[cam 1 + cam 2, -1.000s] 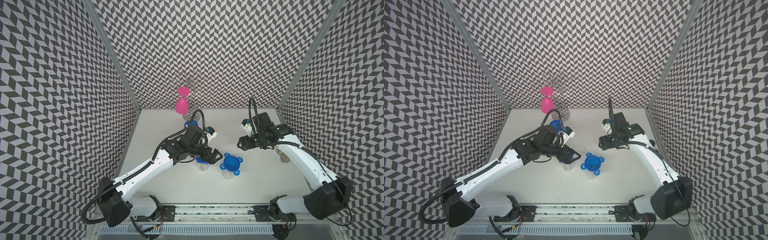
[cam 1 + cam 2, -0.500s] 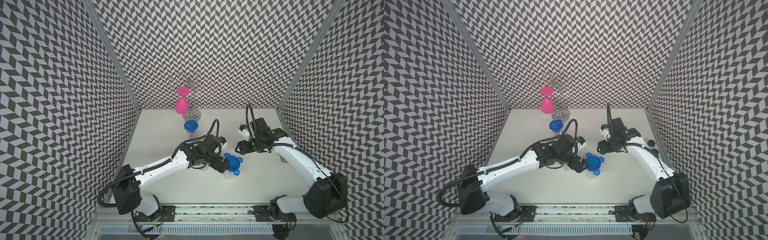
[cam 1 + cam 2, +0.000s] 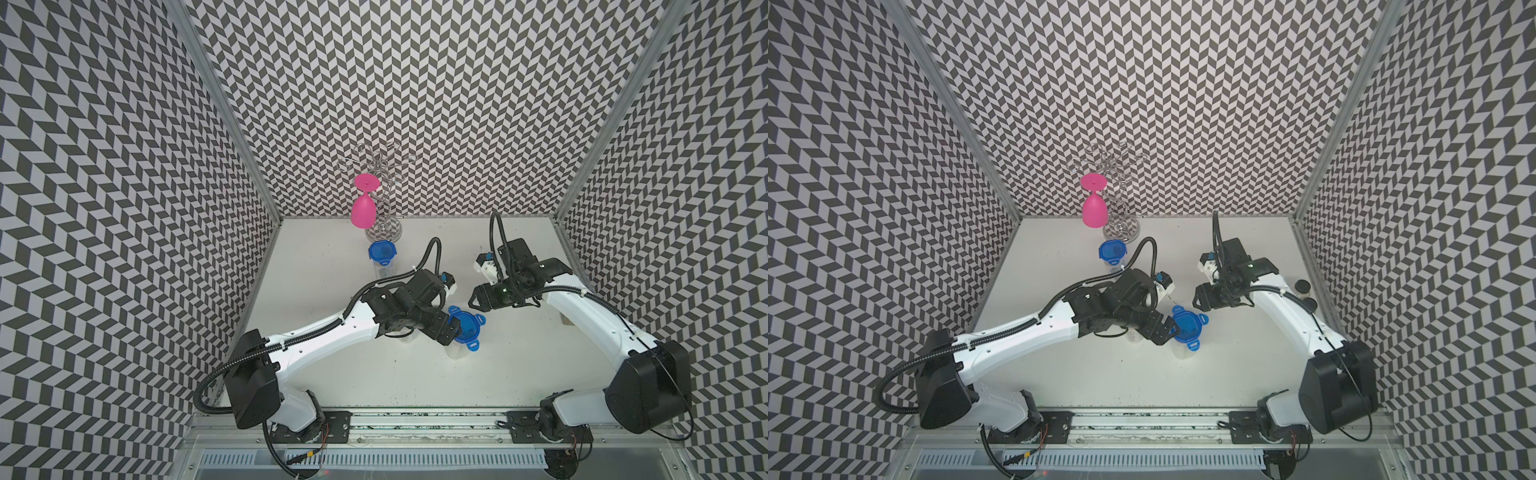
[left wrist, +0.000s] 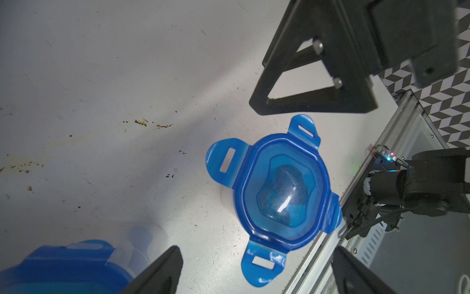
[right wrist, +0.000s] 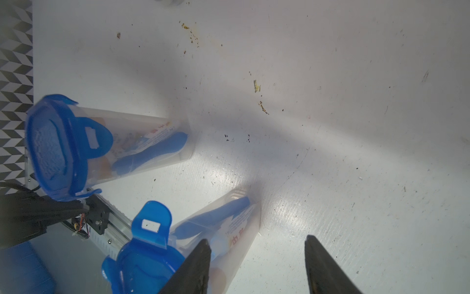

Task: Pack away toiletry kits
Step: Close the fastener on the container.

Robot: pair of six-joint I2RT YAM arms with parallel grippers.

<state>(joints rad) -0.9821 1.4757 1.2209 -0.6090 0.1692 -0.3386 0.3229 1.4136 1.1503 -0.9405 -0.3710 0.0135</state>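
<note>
I count three clear jars with blue lids: the middle jar [image 5: 241, 224], the hidden jar [image 5: 152, 124] and the far jar [image 3: 382, 269]. There are also two grippers, one wire rack [image 3: 384, 183] and one pink goblet [image 3: 363, 210].

Nearest the rail [image 3: 415, 417] on my side, about mid-table [image 3: 332, 257], the middle jar stands upright. Its lid [image 4: 282, 193] sits on top with all four clip tabs splayed outward. My left gripper [image 4: 256, 250] is at the lid's edge with its jaws spread wide. One tab lies between them in the left wrist view, and I can't tell whether either finger touches it.

Just beside it, towards the left arm and largely under that arm's wrist, the hidden jar has its lid on and one tab folded down against its wall. Through the clear walls of both jars I see a blue toothbrush [image 5: 152, 155] and a white tube [image 5: 162, 132] with red print.

A little farther off, my right gripper [image 5: 256, 254] hangs near the middle jar, jaws apart over bare table, holding nothing.

At the back the far jar stands upright and lidded, just in front of the wire rack's base. The pink goblet hangs from the rack bowl down.
</note>
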